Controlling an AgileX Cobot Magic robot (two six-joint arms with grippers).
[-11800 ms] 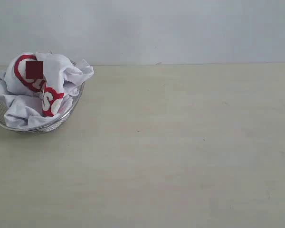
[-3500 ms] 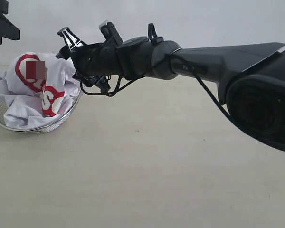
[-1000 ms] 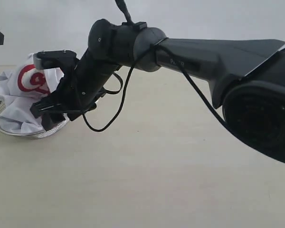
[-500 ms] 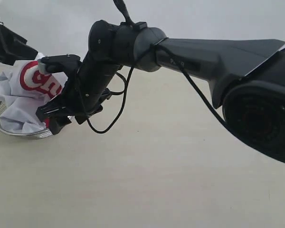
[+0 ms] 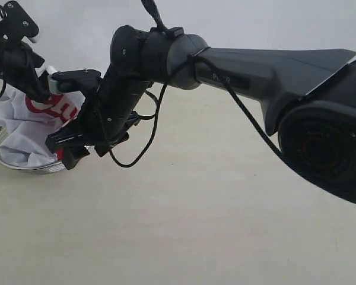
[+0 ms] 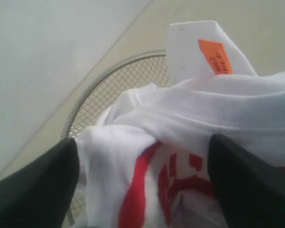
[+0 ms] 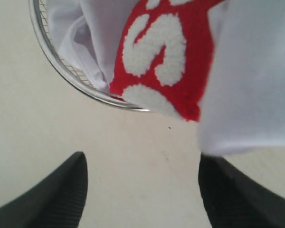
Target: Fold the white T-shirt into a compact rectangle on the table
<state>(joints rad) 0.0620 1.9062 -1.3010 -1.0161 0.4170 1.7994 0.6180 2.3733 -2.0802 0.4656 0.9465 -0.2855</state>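
The left gripper (image 6: 143, 142) is spread wide, its 2 fingers straddling the bunched white shirt (image 6: 204, 109), which lies in a wire basket (image 6: 114, 88). The right gripper (image 7: 142, 159) is also spread and empty, hovering over the pale beige table (image 7: 133, 190) just beside the basket's rim. A red-lettered fold of the shirt hangs near 1 finger. Behind the table stands a plain grey-white wall (image 5: 255, 24).

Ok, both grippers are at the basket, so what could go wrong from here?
1. The shirt is wadded in the basket. The open left gripper straddles several folds and may lift a clump.
2. Fabric hangs over the rim near the open right gripper, so a pull could drag or tip the basket.
3. Both arms crowd one spot and might collide.
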